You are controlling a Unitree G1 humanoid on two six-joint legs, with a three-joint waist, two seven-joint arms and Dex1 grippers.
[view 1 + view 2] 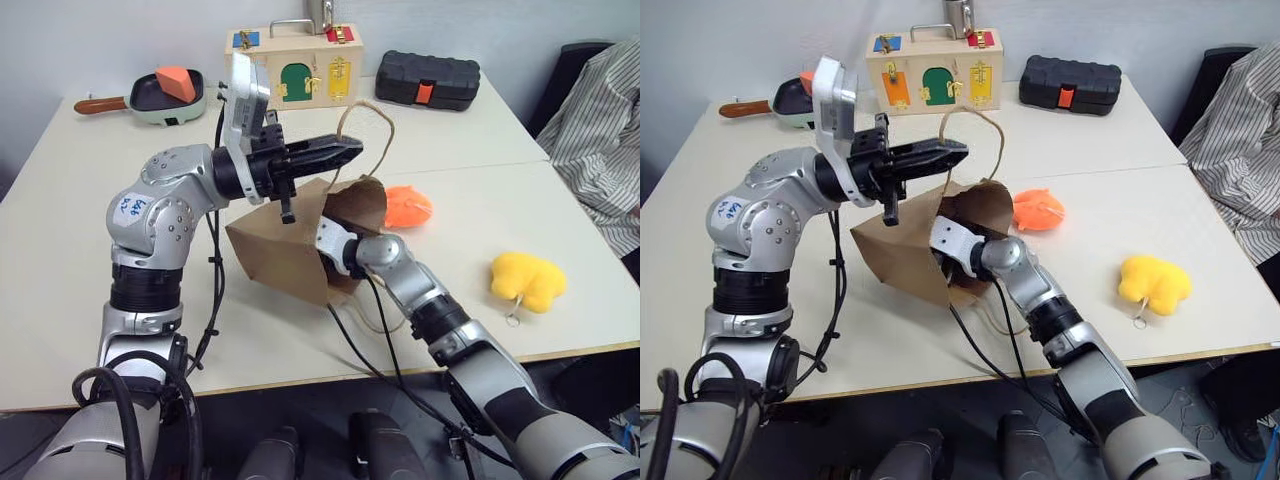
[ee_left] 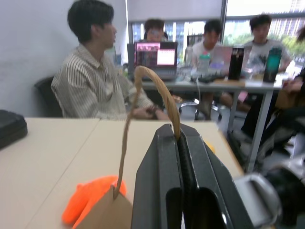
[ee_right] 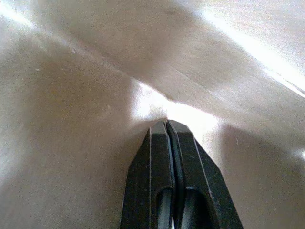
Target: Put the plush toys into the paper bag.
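- My left tool (image 1: 345, 150) is clamped on the paper bag (image 1: 275, 250) handle (image 2: 143, 76); right tool (image 3: 167, 125), fingers together, spreads the bag's inside
- Next: fetch the orange plush toy (image 1: 408, 206) beside it; the yellow plush toy (image 1: 527, 277) waits near the table's (image 1: 70, 260) right edge

Left gripper (image 1: 352, 150) points toward three o'clock, raised, fingers pressed together on the cord handle (image 1: 383, 118). Right gripper (image 3: 167, 123), clamped together, reaches toward ten o'clock inside the paper bag (image 1: 275, 250).

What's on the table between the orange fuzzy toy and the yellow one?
Nothing. The head views show bare table between the orange plush toy and the yellow plush toy.
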